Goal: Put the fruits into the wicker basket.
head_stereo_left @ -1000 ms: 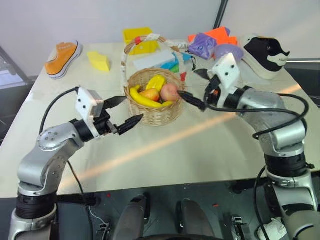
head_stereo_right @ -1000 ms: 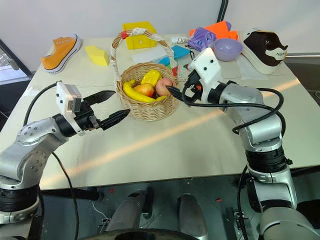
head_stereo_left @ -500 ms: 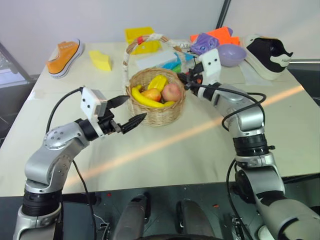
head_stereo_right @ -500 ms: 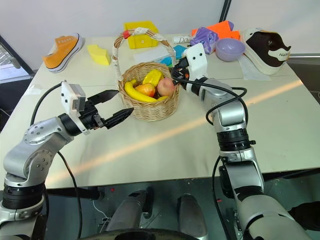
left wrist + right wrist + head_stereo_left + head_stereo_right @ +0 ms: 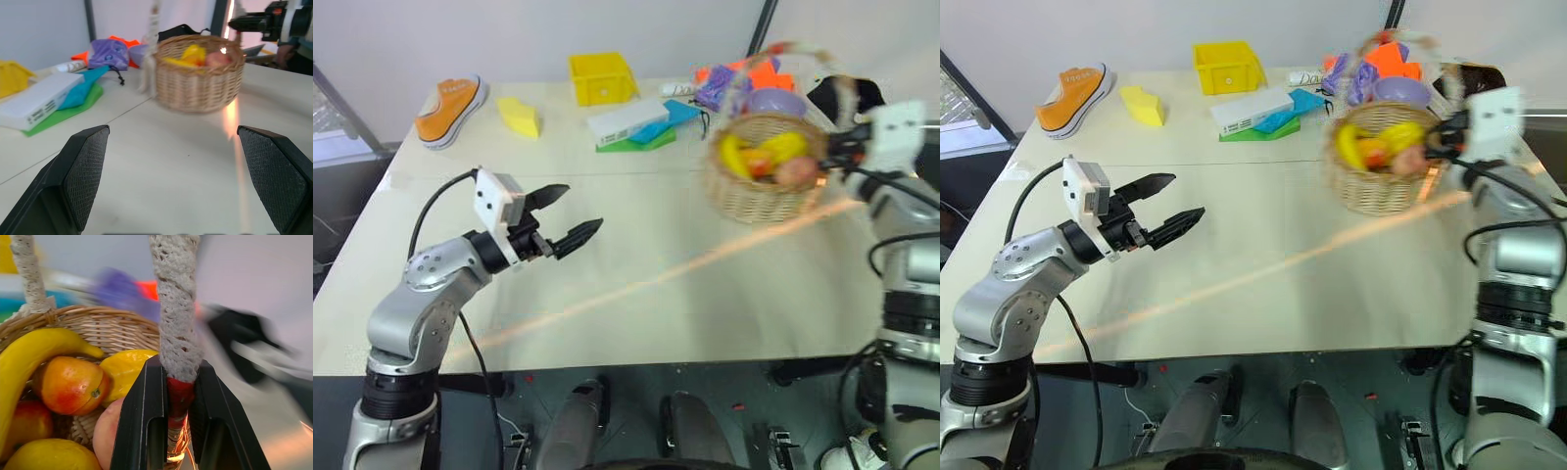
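The wicker basket (image 5: pixel 759 188) is at the right side of the table, blurred, with its taped handle (image 5: pixel 177 328) rising above it. My right gripper (image 5: pixel 178 366) is shut on that handle near its red-marked base. Inside the basket lie the fruits: a banana (image 5: pixel 29 352), a red-yellow mango (image 5: pixel 71 384), a yellow lemon-like fruit (image 5: pixel 124 369) and a pink apple (image 5: pixel 105 431). My left gripper (image 5: pixel 579 208) hangs open over bare table at the left, far from the basket, with nothing between its fingers. I cannot tell whether the basket rests on the table or is lifted.
An orange shoe (image 5: pixel 450 110), a pale yellow block (image 5: pixel 522 116) and a yellow plastic box (image 5: pixel 602 78) stand along the back. A white box on teal and green pieces (image 5: pixel 631 122) lies mid-back. A lilac bowl (image 5: pixel 1400 90) and purple and orange items sit behind the basket.
My right gripper has shut on the basket's handle and swung far to the right, carrying the basket and fruits from the table's middle to its right side. The left gripper stayed put.
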Robot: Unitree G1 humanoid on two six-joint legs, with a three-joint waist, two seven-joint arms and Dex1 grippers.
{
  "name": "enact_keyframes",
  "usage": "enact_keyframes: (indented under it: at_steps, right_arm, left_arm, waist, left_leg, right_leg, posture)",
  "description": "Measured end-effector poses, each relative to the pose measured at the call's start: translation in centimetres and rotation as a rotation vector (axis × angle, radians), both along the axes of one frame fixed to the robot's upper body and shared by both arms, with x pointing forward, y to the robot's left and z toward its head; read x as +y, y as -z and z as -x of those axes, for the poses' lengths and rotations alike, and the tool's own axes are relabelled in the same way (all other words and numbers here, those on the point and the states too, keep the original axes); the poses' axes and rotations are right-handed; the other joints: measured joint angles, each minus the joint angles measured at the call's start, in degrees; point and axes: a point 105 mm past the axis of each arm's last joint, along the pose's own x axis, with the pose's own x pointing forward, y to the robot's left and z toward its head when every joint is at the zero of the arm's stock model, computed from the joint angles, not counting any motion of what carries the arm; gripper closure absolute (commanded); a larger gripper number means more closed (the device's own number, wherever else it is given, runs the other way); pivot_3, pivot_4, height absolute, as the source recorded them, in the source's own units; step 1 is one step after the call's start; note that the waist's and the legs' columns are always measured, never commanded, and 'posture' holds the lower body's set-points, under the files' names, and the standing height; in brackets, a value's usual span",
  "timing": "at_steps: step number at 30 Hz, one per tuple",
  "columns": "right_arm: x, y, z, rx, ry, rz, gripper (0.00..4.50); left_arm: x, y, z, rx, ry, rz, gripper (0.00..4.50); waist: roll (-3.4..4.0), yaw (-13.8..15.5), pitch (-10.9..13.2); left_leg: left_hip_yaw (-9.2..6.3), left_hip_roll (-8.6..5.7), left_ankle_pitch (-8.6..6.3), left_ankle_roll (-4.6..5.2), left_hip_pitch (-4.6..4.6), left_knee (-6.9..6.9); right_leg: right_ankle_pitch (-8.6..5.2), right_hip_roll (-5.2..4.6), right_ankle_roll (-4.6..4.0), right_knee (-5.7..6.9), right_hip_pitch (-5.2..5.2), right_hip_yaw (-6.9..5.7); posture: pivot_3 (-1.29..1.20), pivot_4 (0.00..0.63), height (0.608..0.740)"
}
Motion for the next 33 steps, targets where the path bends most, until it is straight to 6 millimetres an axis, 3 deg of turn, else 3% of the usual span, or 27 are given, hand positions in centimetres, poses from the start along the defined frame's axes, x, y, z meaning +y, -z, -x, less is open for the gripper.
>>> enact_keyframes:
  at_steps: [2, 5, 12, 15, 19, 21, 25, 28, 31, 33]
  right_arm:
    - [-2.1, 0.4, 0.5, -0.005, 0.069, -0.013, 4.45]
    - [-3.3, 1.1, 0.7, -0.005, 0.097, -0.032, 4.45]
    - [-3.5, 1.7, 0.9, 0.000, 0.106, -0.007, 0.91]
    - [-3.3, 1.7, 1.7, 0.008, 0.118, 0.078, 0.91]
    - [-2.8, -0.3, 4.0, -0.019, 0.074, 0.243, 0.91]
    - [-1.6, -0.3, 5.1, -0.015, -0.029, 0.264, 0.91]
    - [2.3, 3.5, 6.6, 0.127, -0.325, 0.211, 0.91]
    - [7.3, 6.1, 7.5, 0.226, -0.575, 0.183, 0.91]
    - [10.8, 7.9, 7.2, 0.247, -0.696, 0.130, 0.91]
    - [12.2, 9.2, 6.8, 0.263, -0.727, 0.107, 0.91]
  left_arm:
    - [-0.4, 0.1, -0.1, 0.001, 0.016, 0.003, 0.00]
    - [-0.7, 0.3, -0.2, 0.001, 0.019, 0.009, 0.00]
    - [-0.7, 0.6, -0.4, 0.012, 0.014, 0.011, 0.00]
    - [-0.4, 1.0, -0.5, 0.026, -0.004, 0.004, 0.00]
    - [2.2, 3.0, -1.0, 0.092, -0.110, -0.021, 0.00]
    - [3.5, 4.1, -1.0, 0.117, -0.166, -0.021, 0.00]
    - [7.2, 6.2, -1.2, 0.152, -0.319, -0.045, 0.00]
    - [9.4, 7.0, -1.0, 0.149, -0.417, -0.063, 0.00]
    - [10.9, 8.6, 0.1, 0.167, -0.483, -0.091, 0.00]
    - [11.3, 9.8, 0.9, 0.197, -0.504, -0.104, 0.00]
  waist:
    - [0.03, -0.71, 0.00]
    - [0.08, -1.52, 0.02]
    - [0.12, -0.98, 0.03]
    - [0.13, -0.69, 0.03]
    - [0.17, -0.66, 0.04]
    - [0.15, -0.84, 0.03]
    - [0.15, -1.03, 0.03]
    - [0.15, -1.20, 0.03]
    - [0.13, -1.24, 0.02]
    - [0.13, -0.99, 0.02]
  left_leg:
    - [0.02, 0.05, 0.01, 0.01, 0.03, -0.01]
    - [0.02, 0.08, 0.01, 0.02, 0.05, -0.01]
    - [0.00, 0.06, 0.02, 0.04, 0.05, 0.11]
    - [-0.01, 0.02, 0.01, 0.04, 0.03, 0.11]
    - [-0.05, 0.05, 0.00, 0.04, 0.04, 0.07]
    - [-0.06, 0.07, -0.01, 0.04, 0.07, 0.07]
    - [-0.07, 0.08, -0.03, 0.06, 0.09, 0.08]
    - [-0.07, 0.09, -0.06, 0.04, 0.08, 0.07]
    - [-0.08, 0.10, -0.15, -0.08, 0.07, 0.01]
    - [-0.08, 0.07, -0.17, -0.06, 0.00, 0.01]
  right_leg:
    - [0.03, 0.04, 0.06, 0.01, 0.03, 0.00]
    - [0.09, 0.08, 0.16, 0.02, 0.05, -0.01]
    - [0.09, 0.08, 0.17, 0.03, 0.13, -0.01]
    - [0.08, 0.04, 0.16, 0.03, 0.11, 0.00]
    - [0.04, 0.05, 0.12, 0.02, 0.10, -0.01]
    - [-0.02, 0.04, 0.01, 0.00, 0.17, -0.01]
    - [-0.04, -0.01, -0.03, -0.01, 0.16, 0.00]
    - [-0.05, -0.04, -0.05, -0.02, 0.13, 0.02]
    - [-0.06, -0.08, -0.07, -0.20, 0.14, 0.03]
    - [-0.05, -0.12, -0.07, -0.28, -0.02, 0.01]
  posture:
    - [0.00, 0.150, 0.740]
    - [0.00, 0.150, 0.740]
    - [0.00, 0.150, 0.740]
    - [0.00, 0.150, 0.740]
    - [0.00, 0.150, 0.740]
    - [0.00, 0.150, 0.740]
    - [0.00, 0.150, 0.740]
    - [0.00, 0.150, 0.740]
    - [0.00, 0.150, 0.740]
    - [0.00, 0.150, 0.740]
